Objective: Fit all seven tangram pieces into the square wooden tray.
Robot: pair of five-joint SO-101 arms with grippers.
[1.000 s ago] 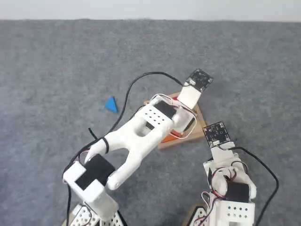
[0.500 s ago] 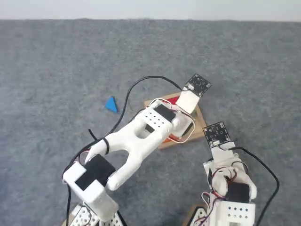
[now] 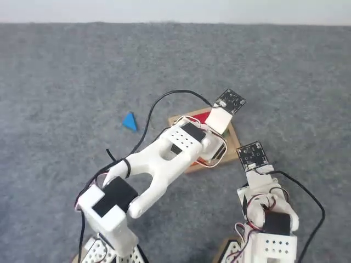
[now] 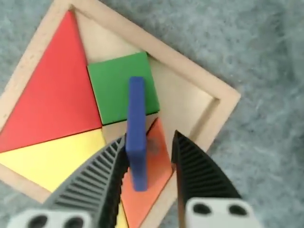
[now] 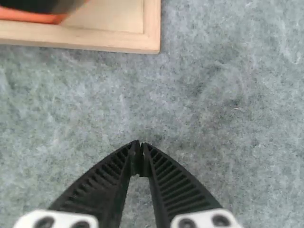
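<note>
The square wooden tray (image 4: pixel 223 95) holds a red triangle (image 4: pixel 52 95), a green square (image 4: pixel 118 85), a yellow triangle (image 4: pixel 57 161) and an orange piece (image 4: pixel 152 180). A dark blue piece (image 4: pixel 136 133) stands on edge over the tray between the fingers of my left gripper (image 4: pixel 150 137). It touches one finger, with a clear gap to the other, so the gripper is open. A small blue triangle (image 3: pixel 129 121) lies on the carpet to the left of the tray (image 3: pixel 189 167). My right gripper (image 5: pixel 140 145) is shut and empty above the carpet, near a tray corner (image 5: pixel 151 28).
Grey carpet (image 3: pixel 66 71) covers the whole table. The left arm (image 3: pixel 164 159) stretches over the tray and hides most of it in the high view. The right arm (image 3: pixel 258 164) stands just beside the tray's near right corner.
The left arm's wrist has drawn back slightly toward the near side, uncovering part of the red triangle. The right arm has stayed still.
</note>
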